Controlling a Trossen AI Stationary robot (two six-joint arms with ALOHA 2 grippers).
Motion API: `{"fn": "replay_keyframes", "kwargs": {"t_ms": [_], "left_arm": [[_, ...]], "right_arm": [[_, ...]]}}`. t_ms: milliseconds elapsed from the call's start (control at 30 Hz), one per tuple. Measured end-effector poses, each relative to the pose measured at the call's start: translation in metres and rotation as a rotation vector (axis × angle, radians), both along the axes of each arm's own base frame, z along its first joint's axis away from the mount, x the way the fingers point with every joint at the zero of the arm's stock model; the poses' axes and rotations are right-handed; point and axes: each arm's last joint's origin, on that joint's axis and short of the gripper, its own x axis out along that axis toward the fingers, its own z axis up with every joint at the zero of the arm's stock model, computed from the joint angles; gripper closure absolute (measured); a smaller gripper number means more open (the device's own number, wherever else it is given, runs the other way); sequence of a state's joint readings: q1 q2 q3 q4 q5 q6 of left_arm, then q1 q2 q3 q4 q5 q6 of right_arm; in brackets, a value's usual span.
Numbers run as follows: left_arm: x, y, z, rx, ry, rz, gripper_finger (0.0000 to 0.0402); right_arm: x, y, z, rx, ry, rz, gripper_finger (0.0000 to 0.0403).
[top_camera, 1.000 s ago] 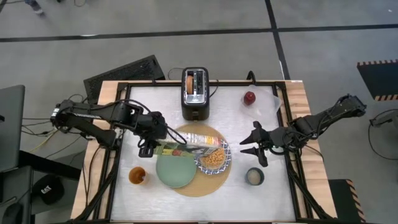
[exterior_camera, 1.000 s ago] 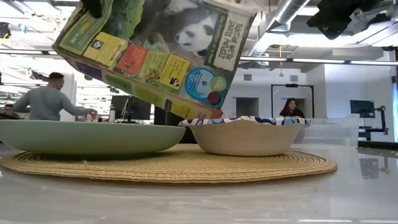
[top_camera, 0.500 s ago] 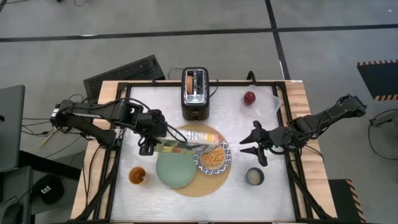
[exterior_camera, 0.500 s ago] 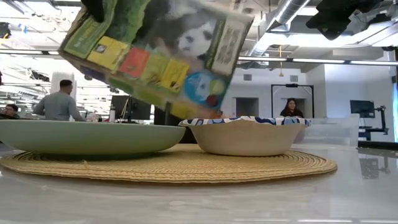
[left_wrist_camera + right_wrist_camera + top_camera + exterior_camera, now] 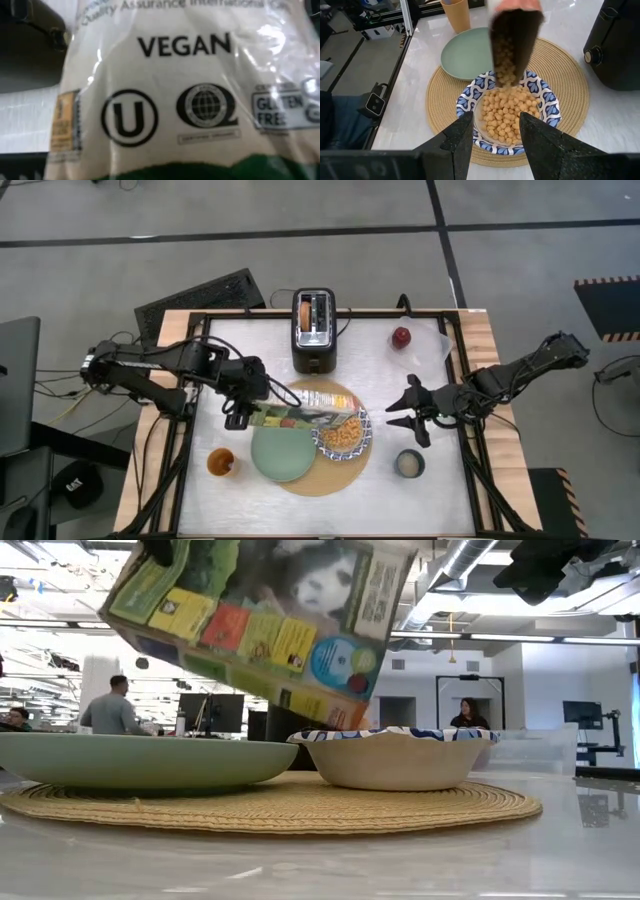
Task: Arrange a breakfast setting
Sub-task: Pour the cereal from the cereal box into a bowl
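Note:
My left gripper (image 5: pixel 240 416) is shut on the panda-printed cereal box (image 5: pixel 300 417), which is tipped over the blue-and-white bowl (image 5: pixel 345 436). Cereal pieces fall from the box's open end (image 5: pixel 514 40) into the bowl (image 5: pixel 510 117). The bowl and the pale green plate (image 5: pixel 280 453) stand on the round tan mat (image 5: pixel 318 475). My right gripper (image 5: pixel 393 412) is open and empty to the right of the bowl. The orange cup (image 5: pixel 221 463), the dark mug (image 5: pixel 409 465) and the red apple (image 5: pixel 401 337) stand on the table. The bagel (image 5: pixel 303 310) sticks up from the toaster. The spoon is out of view. My left gripper holds the cereal box by its closed end (image 5: pixel 256 417), the end away from the bowl, reaching steeply down from the table's left. The box fills the left wrist view (image 5: pixel 170 100) and hides the fingers. It hangs clear of the table (image 5: pixel 260 620), its open end lowest.
The black toaster (image 5: pixel 314 340) stands behind the mat at the table's far side. A black mat lies on the floor off the far left corner. People show in the room behind the table in the low view.
The cereal box has rocked a little in my left gripper, staying tipped over the bowl with its open end down.

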State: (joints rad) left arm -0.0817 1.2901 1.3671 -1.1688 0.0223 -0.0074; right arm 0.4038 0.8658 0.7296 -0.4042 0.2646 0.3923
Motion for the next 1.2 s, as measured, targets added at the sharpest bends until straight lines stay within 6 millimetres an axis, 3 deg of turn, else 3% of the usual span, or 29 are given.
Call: {"fn": "replay_keyframes", "kwargs": {"t_ms": [300,600,900,1200], "left_arm": [[-0.035,0.001,-0.006,-0.064,-0.183,0.028,0.0246],[-0.073,0.005,-0.03,-0.123,-0.332,0.091,0.0246],[-0.088,0.006,-0.045,-0.16,-0.468,0.107,0.0246],[-0.094,0.007,-0.059,-0.172,-0.57,0.1,0.0246]], "right_arm": [[0.0,0.0,0.0,-0.006,0.002,0.002,0.0217],[0.001,-0.001,0.002,-0.015,-0.025,-0.023,0.0217],[0.01,0.002,0.005,-0.044,-0.093,-0.02,0.0217],[0.026,0.001,-0.006,-0.063,-0.047,-0.053,0.0217]]}}
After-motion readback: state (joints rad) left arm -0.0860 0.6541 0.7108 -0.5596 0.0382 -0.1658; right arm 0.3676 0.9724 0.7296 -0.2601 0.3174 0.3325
